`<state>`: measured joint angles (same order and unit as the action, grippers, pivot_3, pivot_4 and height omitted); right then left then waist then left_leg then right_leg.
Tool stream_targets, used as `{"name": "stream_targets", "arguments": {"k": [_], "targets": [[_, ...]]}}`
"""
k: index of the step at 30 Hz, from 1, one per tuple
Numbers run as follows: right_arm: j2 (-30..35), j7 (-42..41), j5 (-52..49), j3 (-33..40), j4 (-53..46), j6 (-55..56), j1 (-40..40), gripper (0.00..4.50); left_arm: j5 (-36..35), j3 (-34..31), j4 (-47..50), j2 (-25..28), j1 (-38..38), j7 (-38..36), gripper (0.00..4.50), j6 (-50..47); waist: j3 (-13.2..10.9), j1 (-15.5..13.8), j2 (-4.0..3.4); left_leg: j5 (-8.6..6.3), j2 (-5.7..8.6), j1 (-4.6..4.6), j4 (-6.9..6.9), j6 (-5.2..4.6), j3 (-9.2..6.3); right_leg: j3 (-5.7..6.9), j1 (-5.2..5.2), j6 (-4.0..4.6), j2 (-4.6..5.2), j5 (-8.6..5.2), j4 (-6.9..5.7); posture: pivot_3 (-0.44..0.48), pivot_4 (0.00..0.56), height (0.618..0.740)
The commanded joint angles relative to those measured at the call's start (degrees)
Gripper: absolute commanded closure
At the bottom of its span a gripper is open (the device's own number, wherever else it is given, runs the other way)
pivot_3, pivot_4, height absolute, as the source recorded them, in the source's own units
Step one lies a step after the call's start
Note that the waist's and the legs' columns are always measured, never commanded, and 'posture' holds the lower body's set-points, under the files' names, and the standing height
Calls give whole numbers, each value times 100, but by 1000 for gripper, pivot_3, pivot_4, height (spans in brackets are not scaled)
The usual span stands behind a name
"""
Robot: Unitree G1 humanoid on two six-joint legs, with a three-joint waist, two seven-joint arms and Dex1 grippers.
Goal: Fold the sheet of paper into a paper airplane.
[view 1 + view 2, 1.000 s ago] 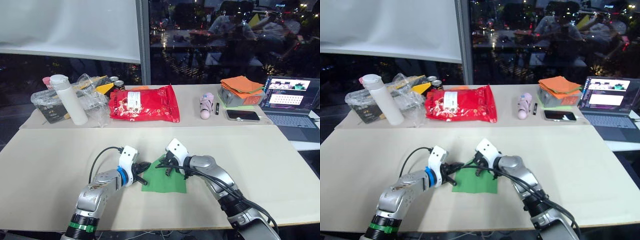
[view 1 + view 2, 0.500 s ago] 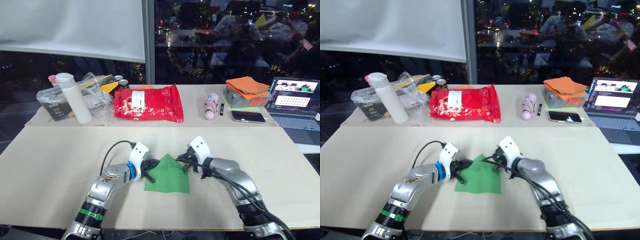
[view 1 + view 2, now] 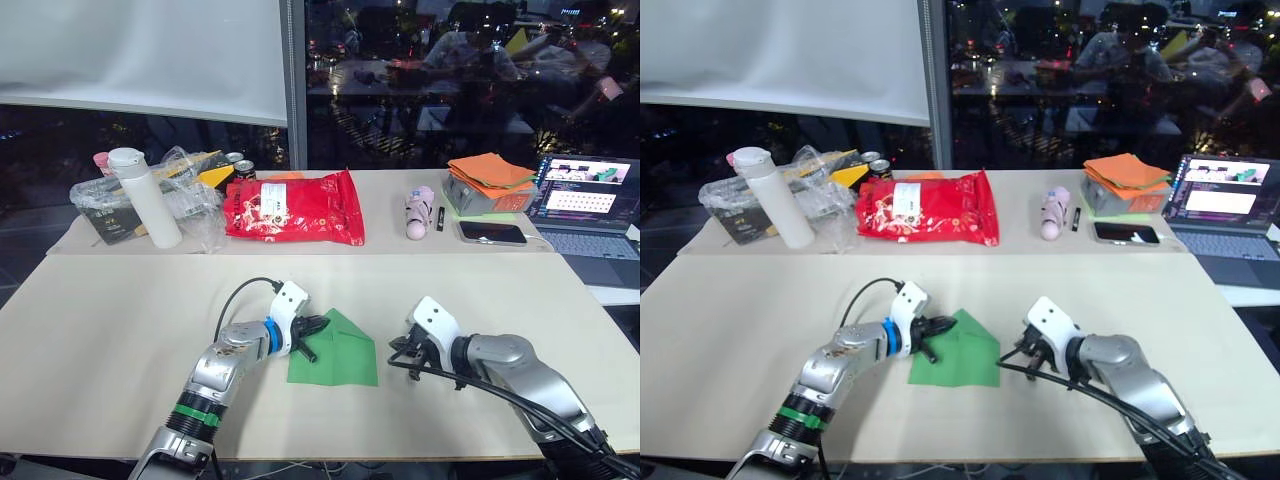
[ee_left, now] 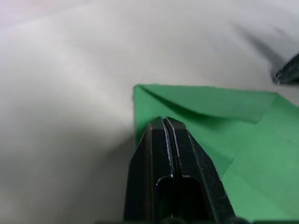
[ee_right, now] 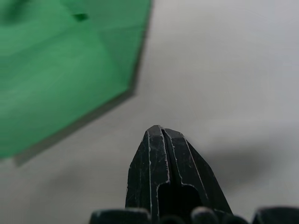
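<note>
The green paper (image 3: 335, 350) lies flat on the table (image 3: 120, 330), far corners folded to a point. Our left gripper (image 3: 312, 327), fingers pressed together, rests on its left edge; our right gripper (image 3: 398, 353), also closed and empty, sits just off its right side. We judge the paper light, limp and slippery, best pinned near a crease. We can read no writing anywhere

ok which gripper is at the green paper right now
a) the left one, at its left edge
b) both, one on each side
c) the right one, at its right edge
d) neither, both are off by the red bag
a) the left gripper sits at the left edge of the sheet of paper, while the right gripper is on bare table to the paper's right, apart from it.
</note>
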<state>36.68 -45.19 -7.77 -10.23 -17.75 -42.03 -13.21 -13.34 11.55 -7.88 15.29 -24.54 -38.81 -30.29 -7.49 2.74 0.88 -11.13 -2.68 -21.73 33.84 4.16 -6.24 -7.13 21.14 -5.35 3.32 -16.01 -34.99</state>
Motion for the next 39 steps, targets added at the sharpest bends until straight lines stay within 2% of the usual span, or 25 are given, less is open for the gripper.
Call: {"name": "stream_targets", "arguments": {"k": [1, 11, 17, 25, 28, 34, 39], "targets": [[-68, -277, -227, -222, -60, 147, 44, 4500, 64, 43, -41, -54, -32, 4, 4459, 19, 0, -4, 0, 0, 0, 0, 0, 0, 0, 0, 0, 0, 0, 0, 0, 0, 150, 732], [-637, -434, -1036, 228, 138, 146, -115, 4500, 84, 14, -166, -192, -56, 69, 4459, 34, 0, -28, -1, 0, 2, -4, 2, 0, 0, 0, 0, 0, 1, 0, 0, 0, 150, 732], [-747, -369, -1324, 270, 44, 2, -234, 4500, 85, -57, -156, -150, -50, 102, 4459, 37, 0, -26, -1, 0, 1, -3, 1, 0, 0, 0, 0, 0, 1, 0, -1, 0, 150, 732], [-843, -288, -1225, 99, 274, 86, -419, 4500, 23, -125, -1, -151, 8, 183, 4459, -105, 0, -25, -2, 0, 1, -2, 1, 0, 0, 0, 1, 0, 0, 0, -2, 0, 150, 732], [-867, -285, -1183, 70, 455, 164, -505, 4500, 186, -118, 196, 81, 13, 313, 4459, -281, 0, -9, -2, 0, 1, -2, 0, 0, 0, 0, 1, 0, 0, 0, -3, 0, 150, 732], [-926, -295, -1117, -36, 746, 279, -735, 4500, -27, -377, 655, 299, -173, 348, 4459, -757, -1, -2, -3, 0, 0, -1, 0, 0, 0, 0, 3, -1, -1, 1, -5, 0, 150, 732], [-991, -291, -1088, -111, 847, 308, -831, 4500, -384, -635, 822, -1, -394, 452, 4459, -949, -3, -52, -1, 0, 1, -10, 1, 0, -1, 2, 4, -1, 0, 1, -1, 0, 150, 732]]}}
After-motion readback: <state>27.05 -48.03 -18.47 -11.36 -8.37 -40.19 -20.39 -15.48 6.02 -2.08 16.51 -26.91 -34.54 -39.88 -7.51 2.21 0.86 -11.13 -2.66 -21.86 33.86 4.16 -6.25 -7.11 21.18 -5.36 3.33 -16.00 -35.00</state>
